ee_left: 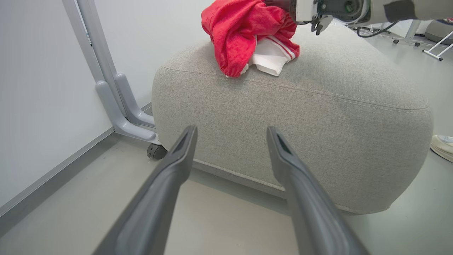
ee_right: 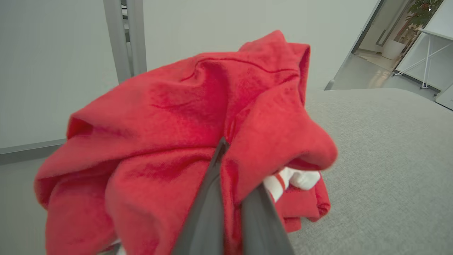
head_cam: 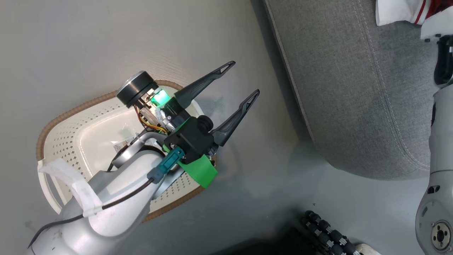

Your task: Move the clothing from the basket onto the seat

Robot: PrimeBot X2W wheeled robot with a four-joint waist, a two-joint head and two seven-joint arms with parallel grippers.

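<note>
1. Clothing [ee_right: 198,117]: a red bundle with a white striped cuff, on top of the seat [ee_left: 300,117], near the top's edge that faces the left gripper. Its lower folds touch the cushion and its upper folds are bunched up. It has no clear long axis.
2. Right gripper [ee_right: 228,170]: above the seat's top, fingers closed together and pinching red fabric, which drapes over and around both.
3. Left gripper [head_cam: 244,78]: fingers spread wide, holding nothing. It sits low beside the seat and points at the seat's side wall without touching it.
4. Basket [head_cam: 70,131]: on the floor beside the seat, under the left forearm. Its base is bare wherever the arm does not hide it.
5. Governing relation (judged): the held cloth hangs directly over the seat, so opening the right fingers should finish the placement. The right arm is the nearer one.
6. Edges and room (judged): the bundle lies close to the seat's rounded edge and could slide off. Broad bare cushion lies further in from that edge.
</note>
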